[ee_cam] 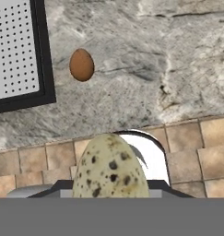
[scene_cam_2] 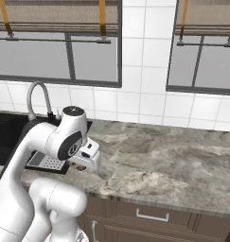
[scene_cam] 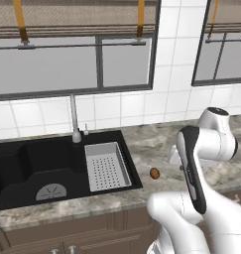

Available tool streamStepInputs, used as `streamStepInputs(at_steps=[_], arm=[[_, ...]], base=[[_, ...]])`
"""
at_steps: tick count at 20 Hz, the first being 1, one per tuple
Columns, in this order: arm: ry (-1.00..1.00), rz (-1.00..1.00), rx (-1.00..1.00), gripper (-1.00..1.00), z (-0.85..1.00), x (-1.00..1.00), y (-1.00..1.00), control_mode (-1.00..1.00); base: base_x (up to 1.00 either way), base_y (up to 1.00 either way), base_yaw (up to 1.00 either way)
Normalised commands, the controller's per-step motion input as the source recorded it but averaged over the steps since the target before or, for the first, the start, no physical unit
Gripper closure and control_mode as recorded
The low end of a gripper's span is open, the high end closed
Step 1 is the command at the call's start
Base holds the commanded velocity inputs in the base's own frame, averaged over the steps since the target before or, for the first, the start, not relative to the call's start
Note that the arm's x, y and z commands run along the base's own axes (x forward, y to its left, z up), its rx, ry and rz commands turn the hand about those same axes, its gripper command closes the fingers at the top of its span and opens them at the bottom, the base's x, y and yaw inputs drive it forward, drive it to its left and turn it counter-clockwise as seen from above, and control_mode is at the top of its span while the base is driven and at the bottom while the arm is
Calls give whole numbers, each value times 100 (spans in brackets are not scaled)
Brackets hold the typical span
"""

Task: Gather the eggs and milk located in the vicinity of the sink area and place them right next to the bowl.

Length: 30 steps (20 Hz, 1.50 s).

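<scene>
My gripper (ee_cam: 109,186) is shut on a pale speckled egg (ee_cam: 109,168), which rises between the dark fingertips in the hand view. A small brown egg (ee_cam: 81,65) lies on the marble counter just right of the sink (scene_cam: 42,168); it also shows as the brown egg (scene_cam: 154,173) in the left base view. My hand (scene_cam_2: 89,158) hovers over the counter's front edge, near that brown egg. The milk and the bowl are out of view.
The black sink holds a grey perforated tray (scene_cam: 106,166) in its right basin, with a slim faucet (scene_cam: 74,119) behind. Marble counter (scene_cam_2: 163,160) stretches away to the right. Tiled floor (ee_cam: 196,147) lies below the counter's front edge.
</scene>
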Motion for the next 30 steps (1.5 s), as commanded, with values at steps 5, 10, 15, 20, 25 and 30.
streamStepInputs(at_steps=[5,10,15,20,25,30], arm=[[1,0,-4,100,1,0,16,-100],[0,0,0,100,0,0,0,-100],[0,0,0,100,0,0,0,100],[0,0,0,100,0,0,0,100],[0,0,0,100,0,0,0,100],[0,0,0,100,0,0,0,100]], base=[[0,0,0],[0,0,0],[-31,4,2],[-78,58,15],[-23,88,6],[12,100,0]])
